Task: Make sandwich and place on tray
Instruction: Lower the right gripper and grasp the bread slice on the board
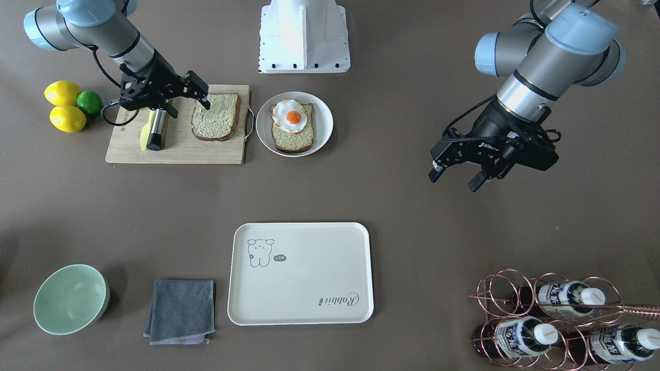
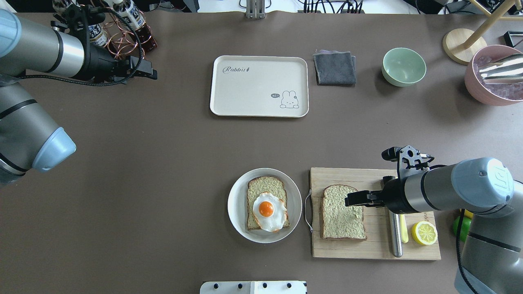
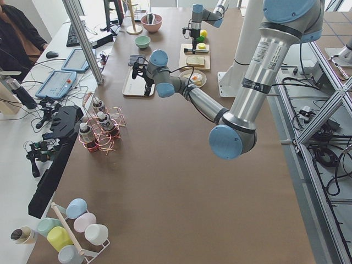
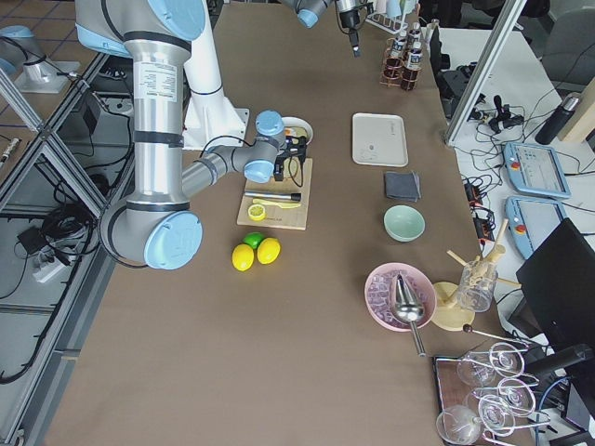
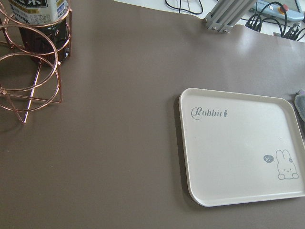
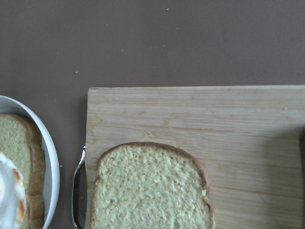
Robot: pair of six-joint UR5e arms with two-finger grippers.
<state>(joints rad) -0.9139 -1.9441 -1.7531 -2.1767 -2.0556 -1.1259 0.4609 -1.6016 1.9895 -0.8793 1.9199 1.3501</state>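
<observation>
**A:** Where is the bread?

**B:** One square slice of greenish-tan bread with dark brown crust (image 1: 215,117) lies flat on the pale wooden cutting board (image 1: 180,149). The second slice (image 1: 294,140) sits on the round white plate (image 1: 324,123) just beside the board. The white fried egg with an orange yolk (image 1: 290,116) lies on top of it.

**A:** And the right gripper?

**B:** The right gripper (image 1: 190,110) hangs above the board, at the edge of the bare slice farther from the plate. Its jaws are spread and hold nothing. Its wrist view looks straight down on that slice.

**A:** The left gripper?

**B:** The left gripper (image 1: 454,181) hovers over the bare brown surface (image 1: 386,196), well apart from the food. Its jaws are apart and empty. The copper wire rack of bottles (image 1: 639,309) is near it.

**A:** Where is the tray?

**B:** The flat cream-white rectangular tray with rounded corners (image 1: 309,247) lies across the surface from the robot, well apart from plate and board. It shows a small animal drawing and "Rabbit" script. A folded grey cloth (image 1: 180,306) lies just beside it, with a pale green bowl (image 1: 69,299) beyond.

**A:** Anything else by the board?

**B:** A yellow knife (image 2: 394,237), a steel cylinder with a black end and a halved lemon (image 2: 424,232) lie on it. Two whole yellow lemons (image 1: 63,94) and a green lime (image 1: 89,102) sit off its end.
</observation>
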